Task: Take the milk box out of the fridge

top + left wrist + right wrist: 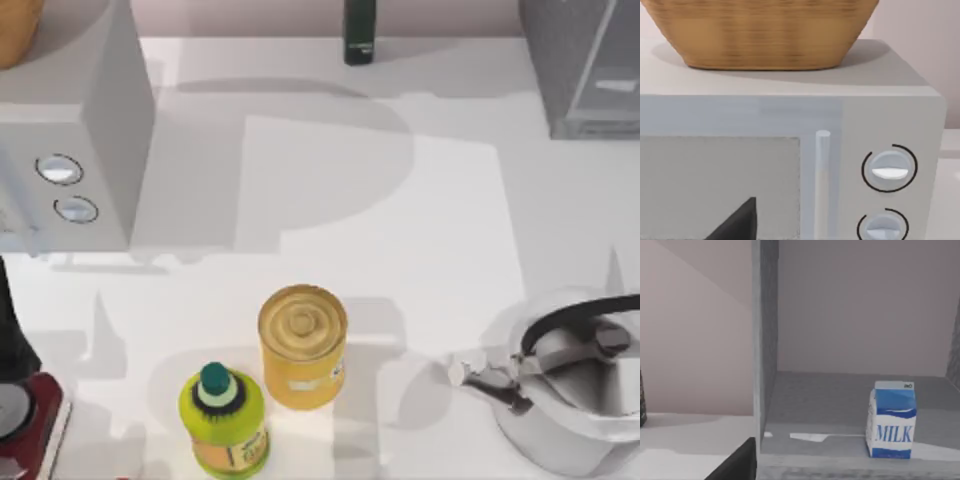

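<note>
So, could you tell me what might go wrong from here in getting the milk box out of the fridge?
1. The milk box stands upright near the front edge of the fridge floor; a nudge rather than a clean grip could tip it over or push it deeper.
2. The fridge's side wall stands close beside the way in, so the right arm may clip it while reaching.
3. The kettle and yellow can crowd the front of the table, which limits set-down spots.

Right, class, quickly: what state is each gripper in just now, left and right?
Left gripper: faces the microwave; cannot be told.
Right gripper: faces the milk box in the fridge; cannot be told.
</note>
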Robot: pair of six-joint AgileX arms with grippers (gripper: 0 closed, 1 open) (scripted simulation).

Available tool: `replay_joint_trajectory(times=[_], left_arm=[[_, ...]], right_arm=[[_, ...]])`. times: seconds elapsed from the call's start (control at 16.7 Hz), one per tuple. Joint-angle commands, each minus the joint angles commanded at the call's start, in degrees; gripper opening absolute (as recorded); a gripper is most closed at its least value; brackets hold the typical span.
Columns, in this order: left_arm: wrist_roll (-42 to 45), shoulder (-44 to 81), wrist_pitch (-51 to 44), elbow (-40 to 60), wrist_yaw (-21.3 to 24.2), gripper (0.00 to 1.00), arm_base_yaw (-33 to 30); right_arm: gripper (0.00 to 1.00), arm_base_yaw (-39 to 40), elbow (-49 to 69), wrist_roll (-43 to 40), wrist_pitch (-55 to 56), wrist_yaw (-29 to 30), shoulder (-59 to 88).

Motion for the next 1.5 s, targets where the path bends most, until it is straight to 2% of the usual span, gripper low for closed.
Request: replay_joint_trajectory(times=[0.48,0.78,1.02,1.5], left_arm=[[0.0,0.0,0.0,0.0,0.0,1.0,0.0],[0.0,0.0,0.0,0.0,0.0,1.0,0.0],[0.0,0.0,0.0,0.0,0.0,1.0,0.0],[0.0,0.0,0.0,0.0,0.0,1.0,0.0]], right_arm=[[1.0,-14.3,3.2,1.0,38.9,-11.5,47.5],[1.0,-19.3,5.0,1.4,56.5,-17.1,66.5],[1.0,-20.3,5.5,1.6,61.8,-19.1,71.1],[1.0,-17.5,8.7,0.8,60.3,-18.1,67.8]])
